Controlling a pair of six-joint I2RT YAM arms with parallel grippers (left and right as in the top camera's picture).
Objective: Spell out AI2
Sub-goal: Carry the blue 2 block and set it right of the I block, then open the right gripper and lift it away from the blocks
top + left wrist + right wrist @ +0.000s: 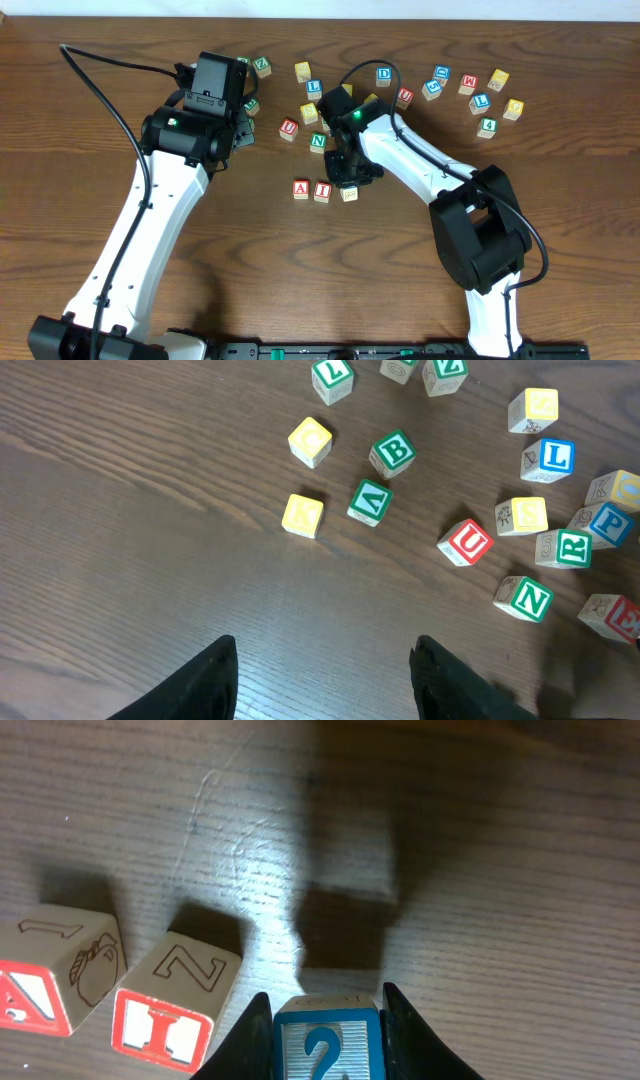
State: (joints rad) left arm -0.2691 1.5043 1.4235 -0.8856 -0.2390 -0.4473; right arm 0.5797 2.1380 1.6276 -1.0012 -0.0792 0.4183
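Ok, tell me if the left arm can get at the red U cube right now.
Probably yes. The left end effector is open and empty, and the U cube stands apart from its neighbours.

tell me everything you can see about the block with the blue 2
The 2 cube is a small pale wooden block; its visible face has a blue border and a blue 2. The right hand is shut on it, one dark finger on each side. Its square shadow falls apart from it on the table, so it seems lifted. The I cube sits left of it, not touching.
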